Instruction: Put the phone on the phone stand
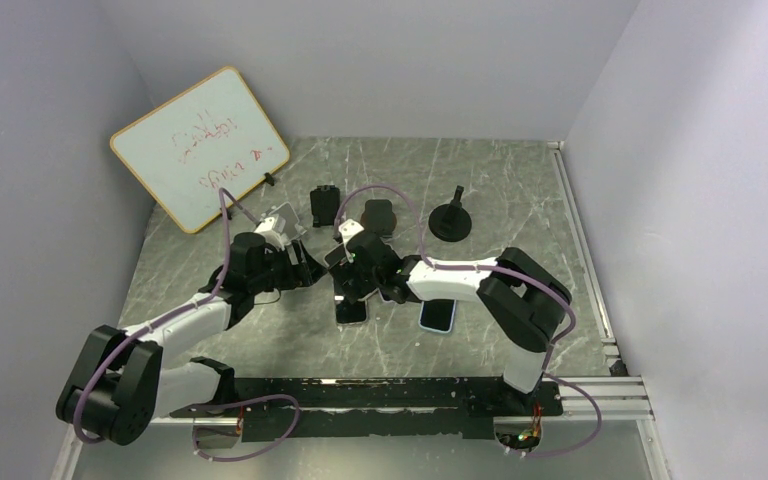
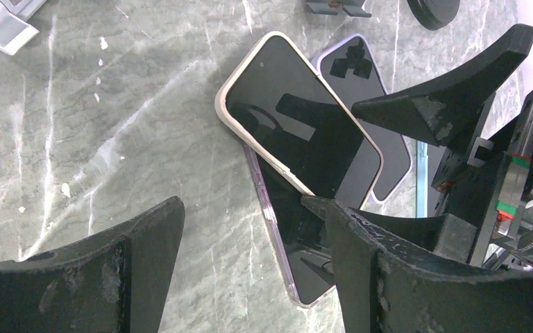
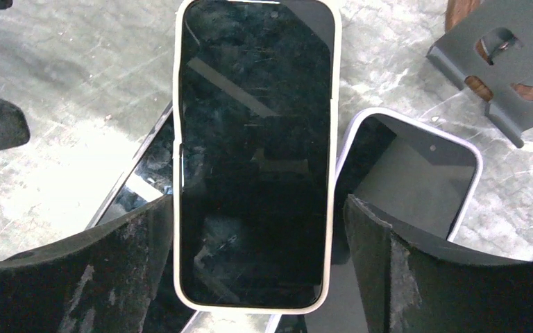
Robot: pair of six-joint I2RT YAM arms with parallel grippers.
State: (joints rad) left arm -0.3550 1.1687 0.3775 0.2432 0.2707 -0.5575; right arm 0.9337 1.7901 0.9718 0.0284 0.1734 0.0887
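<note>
A cream-cased phone [image 3: 253,152] lies screen up on top of a clear-cased phone [image 2: 284,236] and a lavender-cased phone [image 3: 416,173]. My right gripper [image 3: 257,208] is open and straddles the cream phone's near end; its left finger touches the phone's edge and a gap remains at its right finger. My left gripper [image 2: 246,208] is open and empty just beside the pile, over the clear-cased phone's corner. In the top view both grippers [image 1: 295,265] [image 1: 360,272] meet at the table's middle. A black phone stand [image 1: 323,205] stands behind them.
A white stand [image 1: 282,222], a brown-backed grey stand [image 1: 378,215] and a round-based stand [image 1: 450,220] sit at the back. A blue-cased phone [image 1: 438,315] lies under the right arm. A whiteboard [image 1: 200,145] leans at the back left.
</note>
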